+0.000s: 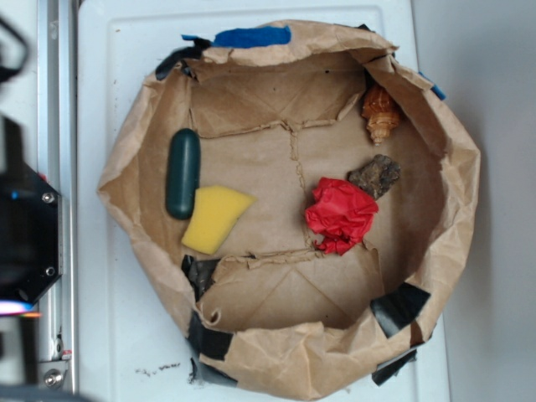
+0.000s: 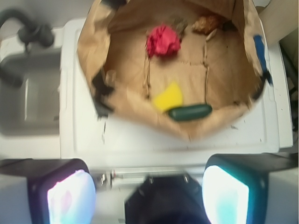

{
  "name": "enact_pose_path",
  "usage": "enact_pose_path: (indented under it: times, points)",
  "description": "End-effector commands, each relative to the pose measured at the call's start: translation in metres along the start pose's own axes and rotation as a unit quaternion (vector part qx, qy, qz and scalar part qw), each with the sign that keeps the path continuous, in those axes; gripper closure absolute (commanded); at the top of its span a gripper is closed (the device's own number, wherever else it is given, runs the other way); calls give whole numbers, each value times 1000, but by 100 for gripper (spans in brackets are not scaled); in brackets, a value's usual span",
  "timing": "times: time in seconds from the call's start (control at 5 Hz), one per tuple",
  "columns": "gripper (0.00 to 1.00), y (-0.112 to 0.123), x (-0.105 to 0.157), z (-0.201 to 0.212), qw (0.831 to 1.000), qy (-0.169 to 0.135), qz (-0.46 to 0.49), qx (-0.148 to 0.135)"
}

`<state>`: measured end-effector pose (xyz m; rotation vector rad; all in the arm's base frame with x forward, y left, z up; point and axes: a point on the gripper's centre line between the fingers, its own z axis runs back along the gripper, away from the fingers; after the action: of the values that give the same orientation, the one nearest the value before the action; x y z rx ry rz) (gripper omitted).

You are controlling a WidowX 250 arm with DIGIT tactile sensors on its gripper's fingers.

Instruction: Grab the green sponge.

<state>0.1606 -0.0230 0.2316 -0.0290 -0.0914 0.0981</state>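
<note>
Black arm (image 1: 25, 226), pale glowing pads (image 2: 70, 198)

A white tabletop (image 1: 117, 84) fills the exterior view, carrying a brown paper bag (image 1: 435, 276) rolled down into a wide, shallow basin at frame centre, patched with black and blue tape. Small dark specks dot the surface at lower left, beside a metal rail (image 1: 57, 109).

The green sponge (image 1: 182, 173) (image 2: 190, 112) is dark, smooth, capsule-shaped; it lies flat inside the paper bag, touching the yellow sponge.
</note>
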Motion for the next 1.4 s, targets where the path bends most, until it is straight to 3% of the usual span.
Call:
enact_pose_path:
  times: [0.0, 0.2, 0.4, 1.2]
  points:
    - [0, 6, 39, -8, 999, -29, 7, -17]
    - [0, 30, 35, -30, 991, -21, 134, -21]
    - [0, 31, 35, -25, 997, -40, 56, -23]
    - [0, 31, 35, -25, 997, -40, 56, -23]
